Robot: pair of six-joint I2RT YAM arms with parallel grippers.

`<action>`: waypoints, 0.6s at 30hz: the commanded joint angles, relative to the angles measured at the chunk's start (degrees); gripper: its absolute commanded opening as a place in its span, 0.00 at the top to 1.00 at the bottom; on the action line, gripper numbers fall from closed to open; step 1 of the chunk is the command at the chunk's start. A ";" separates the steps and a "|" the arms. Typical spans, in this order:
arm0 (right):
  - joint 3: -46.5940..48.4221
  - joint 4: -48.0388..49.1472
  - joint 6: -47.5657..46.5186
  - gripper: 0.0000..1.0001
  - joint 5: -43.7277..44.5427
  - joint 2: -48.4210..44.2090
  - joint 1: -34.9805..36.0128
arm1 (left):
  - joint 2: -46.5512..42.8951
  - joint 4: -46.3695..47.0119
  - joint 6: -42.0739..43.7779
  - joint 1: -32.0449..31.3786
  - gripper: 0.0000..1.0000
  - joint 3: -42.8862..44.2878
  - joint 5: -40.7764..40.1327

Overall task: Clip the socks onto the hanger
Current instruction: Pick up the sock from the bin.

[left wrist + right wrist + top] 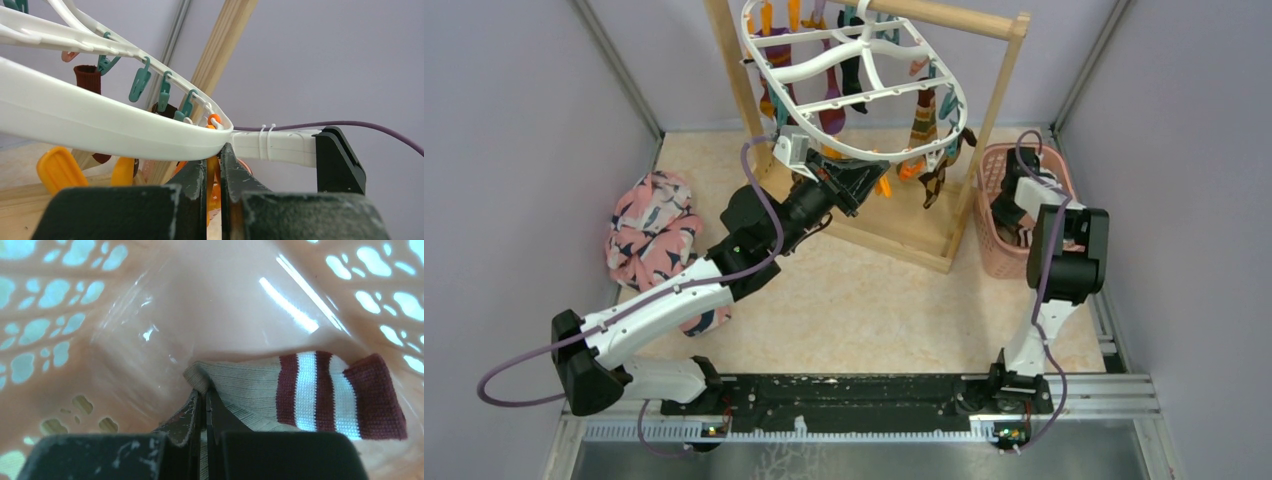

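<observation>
The white oval hanger [861,85] hangs tilted from the wooden rack, and several socks [832,108] are clipped to it. My left gripper [864,186] is under the hanger's near rim [100,122]. It is shut on an orange clip [214,172] that hangs below the rim. My right gripper [1006,213] is down inside the pink basket. It is shut on the edge of a beige sock [250,385] with maroon and white stripes that lies on the basket floor. Teal clips [139,80] line the hanger's far bar.
The tall wooden rack [992,110] stands on its base at the back centre. The pink lattice basket [996,250] sits to its right, and its walls [40,320] surround my right gripper. A bulky pink bird-print cloth [652,235] lies at the left, beside my left arm.
</observation>
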 commanded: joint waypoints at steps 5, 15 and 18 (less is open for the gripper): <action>-3.86 2.82 -0.01 1.00 1.03 -15.34 0.48 | -1.05 -0.83 0.71 0.03 1.00 -0.94 -0.14; -3.43 4.71 -3.95 1.00 3.16 -35.57 0.48 | -0.46 -0.66 0.77 0.03 1.00 -0.61 0.37; -3.07 4.87 -5.54 1.00 0.20 -40.91 0.48 | -0.14 -0.73 0.77 0.05 1.00 -0.38 0.57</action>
